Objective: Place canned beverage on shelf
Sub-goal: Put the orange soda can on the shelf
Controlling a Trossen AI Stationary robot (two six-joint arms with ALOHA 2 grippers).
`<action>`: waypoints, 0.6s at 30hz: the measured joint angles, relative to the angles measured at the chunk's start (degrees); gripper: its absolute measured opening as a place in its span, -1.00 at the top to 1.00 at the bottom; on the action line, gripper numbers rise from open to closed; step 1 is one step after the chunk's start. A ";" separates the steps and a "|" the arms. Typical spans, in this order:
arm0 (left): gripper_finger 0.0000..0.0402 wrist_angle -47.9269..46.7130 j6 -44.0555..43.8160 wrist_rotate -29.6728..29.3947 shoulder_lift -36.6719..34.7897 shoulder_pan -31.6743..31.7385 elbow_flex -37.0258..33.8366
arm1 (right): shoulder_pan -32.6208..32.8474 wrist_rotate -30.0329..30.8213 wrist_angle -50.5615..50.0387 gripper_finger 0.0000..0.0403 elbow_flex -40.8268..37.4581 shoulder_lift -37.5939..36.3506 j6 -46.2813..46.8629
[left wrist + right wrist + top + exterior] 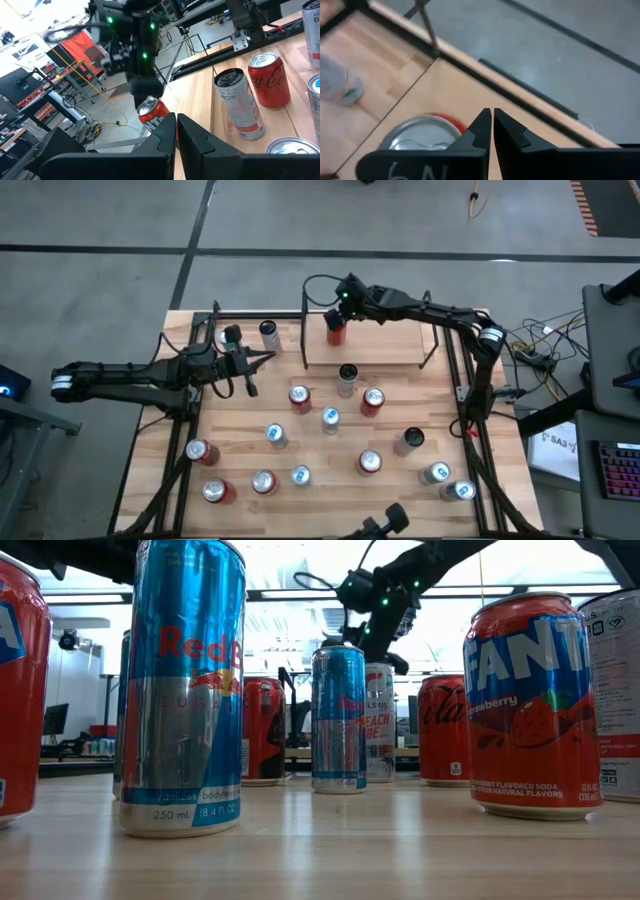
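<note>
A red canned beverage stands upright on the left end of the shelf, a small light-wood board at the table's far edge. My right gripper is shut just above the can's silver top, slanting down from the right. The left wrist view shows that gripper close over the same can. My left gripper waits shut and holds nothing, over the table's left part. My right gripper's shut fingers stand right over the far rim of the red can's top. Whether they touch it, I cannot tell: the gripper's own body hides the place. The can stands upright on the shelf board.
Several cans stand spread over the tabletop, among them a black-topped one and a red one just in front of the shelf. A silver can stands left of the shelf. Black frame rails border the table.
</note>
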 joint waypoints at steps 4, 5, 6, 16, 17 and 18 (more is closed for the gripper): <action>1.00 0.00 -0.01 -0.01 0.00 0.00 0.00 | 0.22 -0.44 1.27 0.95 -0.02 1.48 -1.02; 1.00 -0.06 0.00 -0.02 0.00 0.00 0.00 | 0.29 -0.46 1.64 0.95 -0.02 1.71 -1.32; 1.00 -0.07 0.00 -0.02 0.00 0.00 0.00 | 0.34 -0.65 1.89 0.95 -0.02 1.88 -1.41; 1.00 -0.20 0.00 -0.42 0.00 0.00 0.00 | 0.37 -1.94 6.78 0.95 -0.02 2.10 -3.95; 1.00 -0.17 0.00 -0.44 0.00 0.00 0.00 | 0.37 -2.10 7.63 0.95 -0.02 2.16 -4.10; 1.00 -0.20 0.00 -0.44 0.00 0.00 0.00 | 0.39 -2.19 8.14 0.95 -0.02 2.31 -4.40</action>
